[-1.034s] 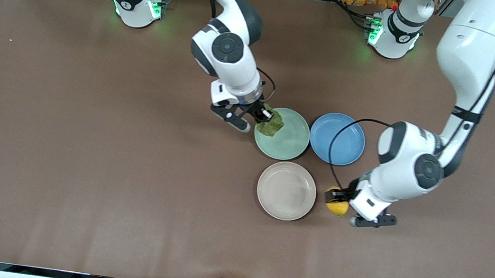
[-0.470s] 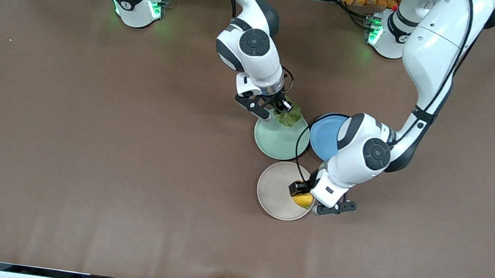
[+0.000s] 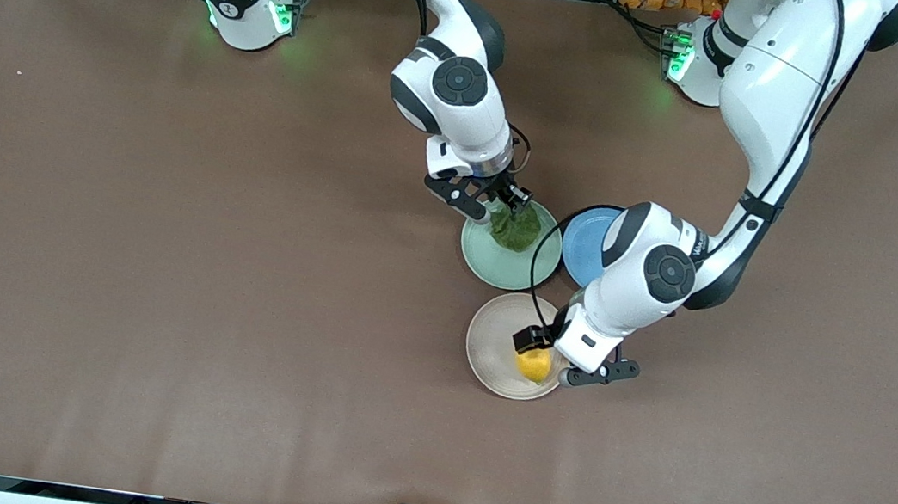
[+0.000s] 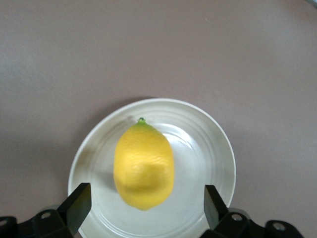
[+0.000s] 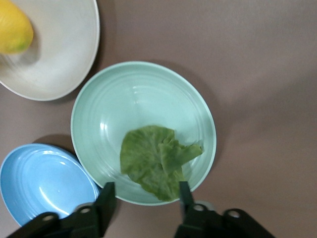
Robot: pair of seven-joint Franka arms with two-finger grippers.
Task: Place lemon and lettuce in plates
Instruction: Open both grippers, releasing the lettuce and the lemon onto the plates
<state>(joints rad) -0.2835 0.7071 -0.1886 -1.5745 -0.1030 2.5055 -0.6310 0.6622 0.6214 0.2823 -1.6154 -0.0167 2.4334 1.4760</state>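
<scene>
Both hands open: lemon point(image 4: 144, 166) over beige plate point(image 4: 218, 144), lettuce point(image 5: 156, 161) on mint plate point(image 5: 143, 96).

Front view: high, across the table point(image 3: 149, 291), facing both robot bases, wide.
Left wrist view: close, straight down on the beige plate point(image 4: 208, 129).
Right wrist view: close, straight down on the mint plate point(image 5: 143, 94).
Shared: the beige plate appears in all three views.

The brown table point(image 3: 154, 248) carries a mint plate point(image 3: 491, 262), beige plate point(image 3: 494, 336) and blue plate point(image 3: 584, 248).
</scene>
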